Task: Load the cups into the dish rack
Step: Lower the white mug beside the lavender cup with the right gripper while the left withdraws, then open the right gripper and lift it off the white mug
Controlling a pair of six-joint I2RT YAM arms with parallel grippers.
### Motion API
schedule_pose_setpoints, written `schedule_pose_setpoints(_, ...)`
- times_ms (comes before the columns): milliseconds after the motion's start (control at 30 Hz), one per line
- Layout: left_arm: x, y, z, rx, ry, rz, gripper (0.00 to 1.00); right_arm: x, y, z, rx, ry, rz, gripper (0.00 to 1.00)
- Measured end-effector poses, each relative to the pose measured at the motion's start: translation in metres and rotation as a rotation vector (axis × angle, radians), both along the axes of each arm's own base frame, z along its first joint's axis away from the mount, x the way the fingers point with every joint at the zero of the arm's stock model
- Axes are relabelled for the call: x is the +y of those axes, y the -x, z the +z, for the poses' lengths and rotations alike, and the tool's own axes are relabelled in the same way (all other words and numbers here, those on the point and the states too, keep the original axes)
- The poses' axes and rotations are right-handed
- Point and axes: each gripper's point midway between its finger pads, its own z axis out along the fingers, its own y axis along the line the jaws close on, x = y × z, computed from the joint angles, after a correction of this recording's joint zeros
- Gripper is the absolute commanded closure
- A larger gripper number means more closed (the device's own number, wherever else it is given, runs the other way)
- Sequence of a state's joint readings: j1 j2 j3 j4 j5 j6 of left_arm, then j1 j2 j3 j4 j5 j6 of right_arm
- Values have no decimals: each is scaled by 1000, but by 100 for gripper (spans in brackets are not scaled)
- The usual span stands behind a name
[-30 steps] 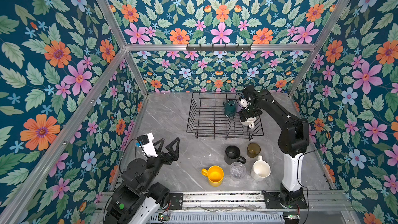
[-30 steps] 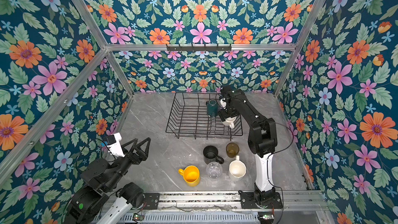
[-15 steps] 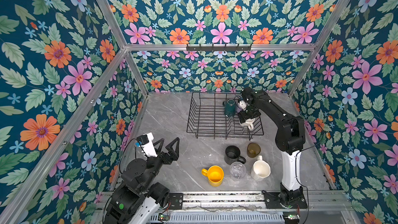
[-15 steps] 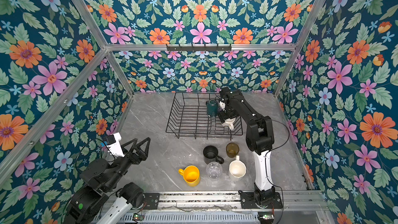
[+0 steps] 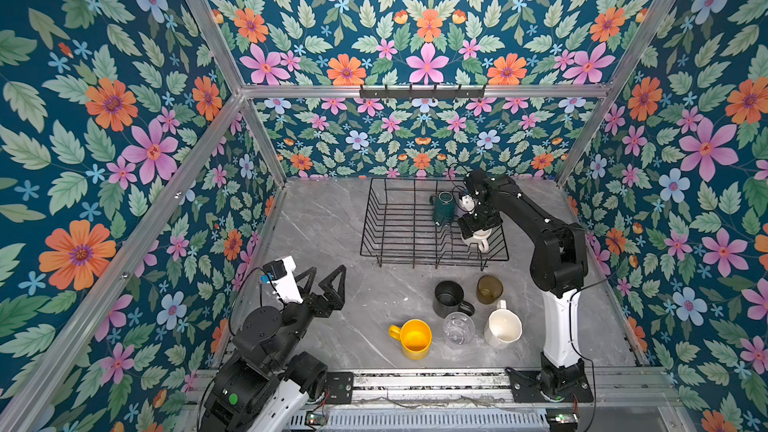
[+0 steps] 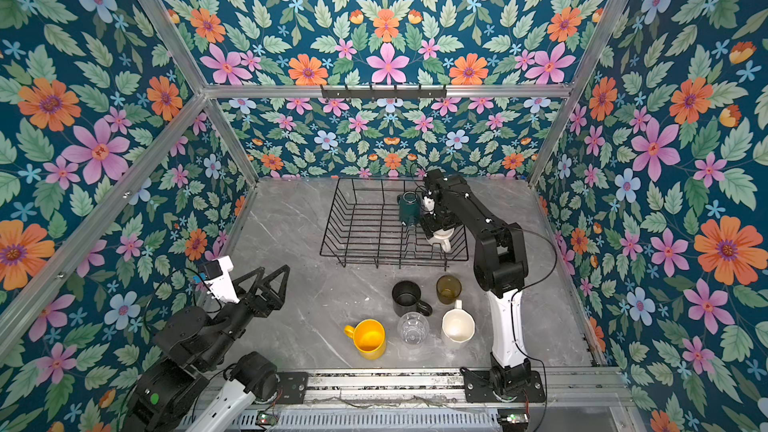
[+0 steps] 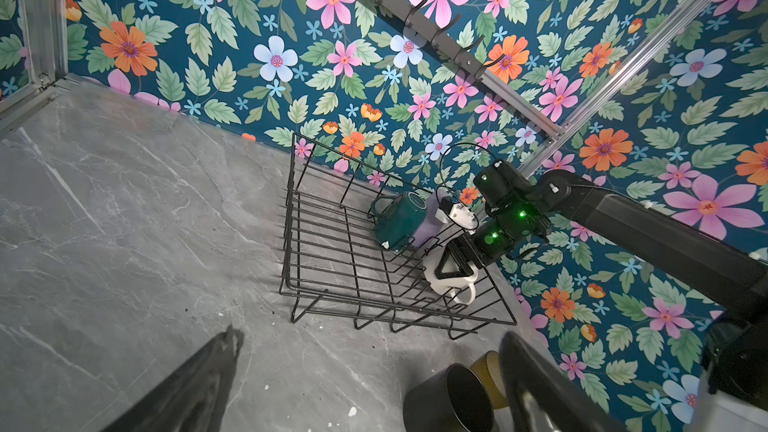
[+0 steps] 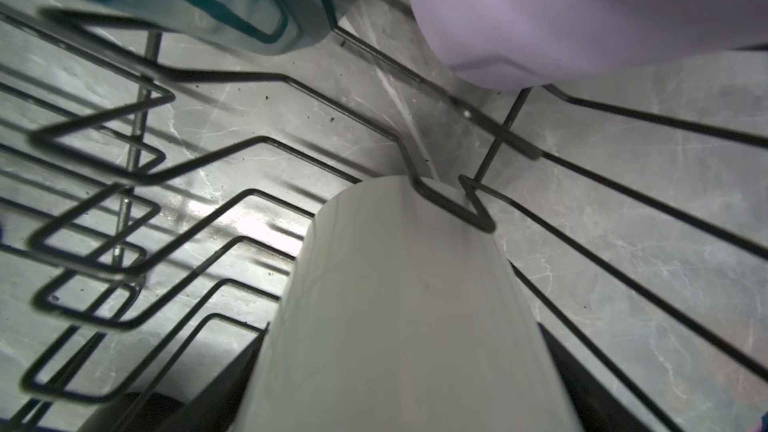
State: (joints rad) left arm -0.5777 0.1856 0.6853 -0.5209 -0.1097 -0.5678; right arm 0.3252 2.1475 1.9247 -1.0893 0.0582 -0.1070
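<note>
Mug (image 8: 395, 305) sits between right fingers (image 8: 582, 401), apparently clamped, inside dish rack (image 8: 507, 139).

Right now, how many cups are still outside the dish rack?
5, clustered on the tabletop in front of the dish rack: black mug, olive-brown tumbler beside it; nearer the front edge, yellow mug, clear glass tumbler, cream-white mug. None seem hidden.
</note>
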Motion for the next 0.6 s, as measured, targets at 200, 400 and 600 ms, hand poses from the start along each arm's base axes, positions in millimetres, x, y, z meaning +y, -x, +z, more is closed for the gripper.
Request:
schedule_pose_setpoints(200, 1, 1, -2, 4, -3, 0, 0, 0, 0, -3, -1, -2, -5, 15)
schedule_pose_setpoints(400, 1, 1, -1, 3, -2, 0, 0, 1, -2, 7, -30, -15, -10, 7)
schedule_pose_setpoints(600, 1, 1, -1, 4, 0, 0, 0, 2, -4, 9, -46, -19, -15, 5)
